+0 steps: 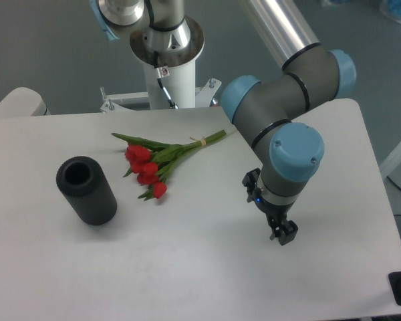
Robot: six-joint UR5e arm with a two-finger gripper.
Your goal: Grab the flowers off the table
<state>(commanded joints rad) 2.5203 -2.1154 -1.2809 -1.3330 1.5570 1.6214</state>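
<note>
The flowers (162, 160), a small bunch of red tulips with green stems tied by a pale band, lie flat on the white table (187, 254), heads toward the front left and stems pointing back right. My gripper (283, 233) hangs below the arm's wrist, well to the right of the flowers and a little nearer the front. It holds nothing. Its fingers look close together, but it is open.
A black hollow cylinder (87, 190) stands on the table left of the flowers. The arm's white base column (167, 63) rises at the back edge. The arm's grey elbow (281, 100) hangs over the table's back right.
</note>
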